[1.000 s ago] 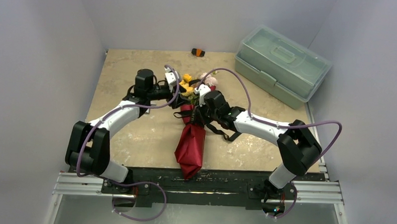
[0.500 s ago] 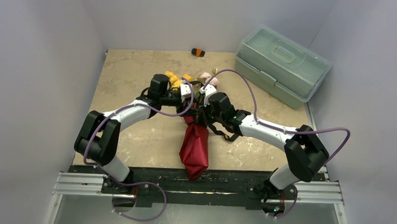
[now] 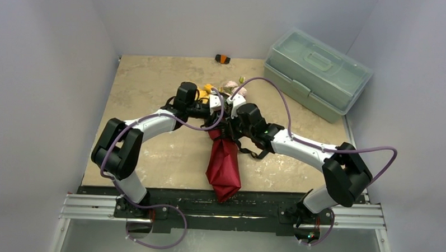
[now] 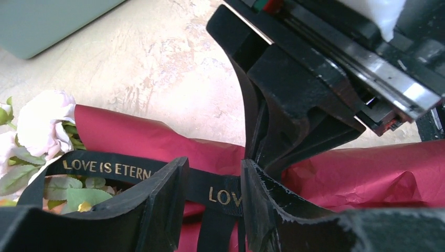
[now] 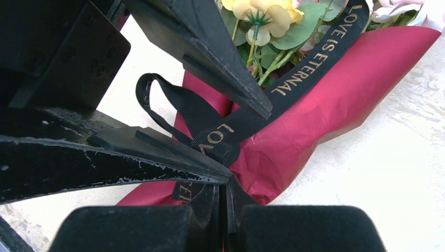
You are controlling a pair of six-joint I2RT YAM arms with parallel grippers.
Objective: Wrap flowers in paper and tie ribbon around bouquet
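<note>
Near edge: two arms are reaching in from their bases, one on each side, both bending toward the middle of the worktop (image 3: 152, 151). One bouquet (image 3: 224, 159) is lying between them. Its narrow end is pointing at the near edge and its wide end away.

One sheet of paper (image 5: 325, 105), dark red and crinkled, is wrapping the stems into a long cone that is lying flat on the worktop.

Middle: both hands are meeting over the upper part of the cone. One ribbon (image 5: 309, 63), black with gold letters reading LOVE IS ETERNAL, is crossing the paper there. It is forming one small loop beside the crossing.

The right hand (image 5: 225, 202) is pinching together on the ribbon, with the strip running down into its closed tips.

The left hand (image 4: 212, 173) is standing with its two fingers apart, one on either side of the ribbon, and the strip is running across the gap. I cannot tell whether either finger is touching it.

Beyond the hands: flowers (image 5: 262, 18) are spilling out of the cone's wide end. One yellow bloom is showing clearly, with one pink bloom (image 4: 44, 118) at the side and green leaves around them. Further blooms are crowding too close to count.

Far: one pale green lidded box (image 3: 318, 73) is sitting at the far right, well apart from the bouquet. One small orange-and-black thing (image 3: 222, 59) is lying near the back wall.
</note>
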